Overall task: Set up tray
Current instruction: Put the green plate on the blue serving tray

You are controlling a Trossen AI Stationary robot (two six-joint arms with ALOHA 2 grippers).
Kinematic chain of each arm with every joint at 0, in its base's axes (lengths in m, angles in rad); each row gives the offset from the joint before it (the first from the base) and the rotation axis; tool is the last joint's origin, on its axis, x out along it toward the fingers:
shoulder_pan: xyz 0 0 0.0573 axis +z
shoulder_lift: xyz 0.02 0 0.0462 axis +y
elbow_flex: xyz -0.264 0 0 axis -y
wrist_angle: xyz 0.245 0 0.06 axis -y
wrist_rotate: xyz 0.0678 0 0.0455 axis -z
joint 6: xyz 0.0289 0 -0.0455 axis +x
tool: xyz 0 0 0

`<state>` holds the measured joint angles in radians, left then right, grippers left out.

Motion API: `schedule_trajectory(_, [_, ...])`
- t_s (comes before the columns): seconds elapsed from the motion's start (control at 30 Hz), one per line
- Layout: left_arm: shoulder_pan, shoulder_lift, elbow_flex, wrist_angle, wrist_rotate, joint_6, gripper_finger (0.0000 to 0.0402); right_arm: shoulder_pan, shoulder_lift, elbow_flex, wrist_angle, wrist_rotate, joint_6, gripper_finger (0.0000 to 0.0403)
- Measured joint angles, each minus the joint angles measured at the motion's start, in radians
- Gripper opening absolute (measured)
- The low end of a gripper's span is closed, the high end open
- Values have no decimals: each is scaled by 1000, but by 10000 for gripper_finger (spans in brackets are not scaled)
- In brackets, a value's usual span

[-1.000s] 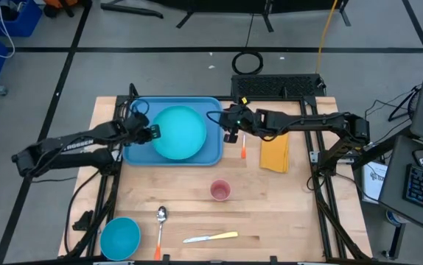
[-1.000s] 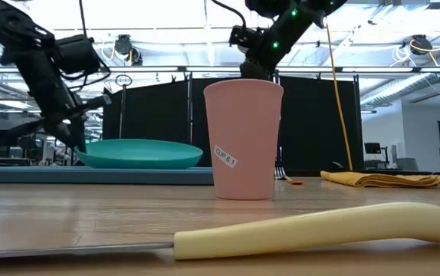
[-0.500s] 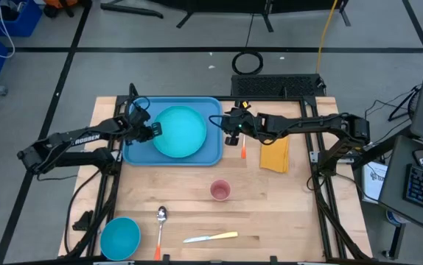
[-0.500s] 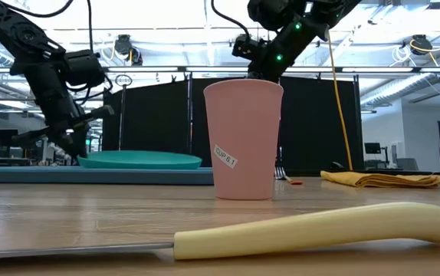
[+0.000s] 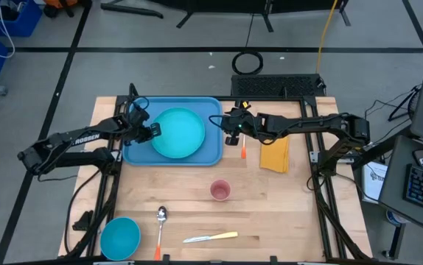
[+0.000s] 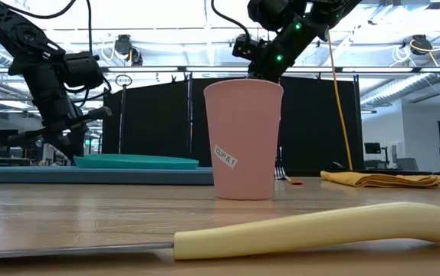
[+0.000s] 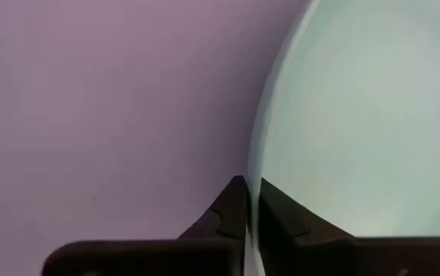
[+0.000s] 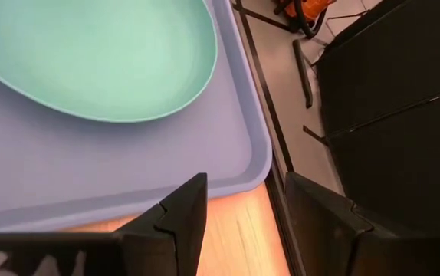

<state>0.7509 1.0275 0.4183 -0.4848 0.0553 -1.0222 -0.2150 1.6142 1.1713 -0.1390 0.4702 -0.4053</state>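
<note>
The light-blue tray [image 5: 210,152] lies at the table's far left, and a round teal plate [image 5: 180,132] lies flat in it. My left gripper [image 5: 152,132] is shut on the plate at its left side; the left wrist view shows the two fingers close together with the plate's edge between them. My right gripper [image 5: 230,132] hangs open above the tray's right edge [image 8: 260,157], touching nothing. In the low view the plate [image 6: 136,161] sits level on the tray [image 6: 128,175]. My left gripper pinches the plate's left rim [image 7: 251,180] between its two fingers. The fingers come slanting down from the table's left. The plate rests flat on the tray [image 7: 90,115].
A pink cup [image 5: 220,191] stands mid-table. An orange-handled utensil [image 5: 244,149] and a folded yellow napkin [image 5: 275,153] lie right of the tray. Near the front edge are a teal bowl [image 5: 119,237], a spoon [image 5: 161,221] and a yellow-handled knife [image 5: 211,237].
My left gripper has sunk a little with the plate's left rim. The plate, tilted with that side raised a second ago, now lies flat on the tray.
</note>
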Motion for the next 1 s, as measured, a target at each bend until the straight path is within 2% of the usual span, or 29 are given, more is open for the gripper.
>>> schedule_trajectory(0.3, [0, 0, 0, 23, 8, 7, 9, 0, 0, 0, 0, 0, 0, 162])
schedule_trajectory(0.6, [0, 0, 0, 26, 16, 13, 80, 0, 0, 0, 0, 0, 1, 163])
schedule_trajectory(1.0, [0, -1, 0, 19, 33, 106, 97, 0, 0, 0, -2, 0, 19, 163])
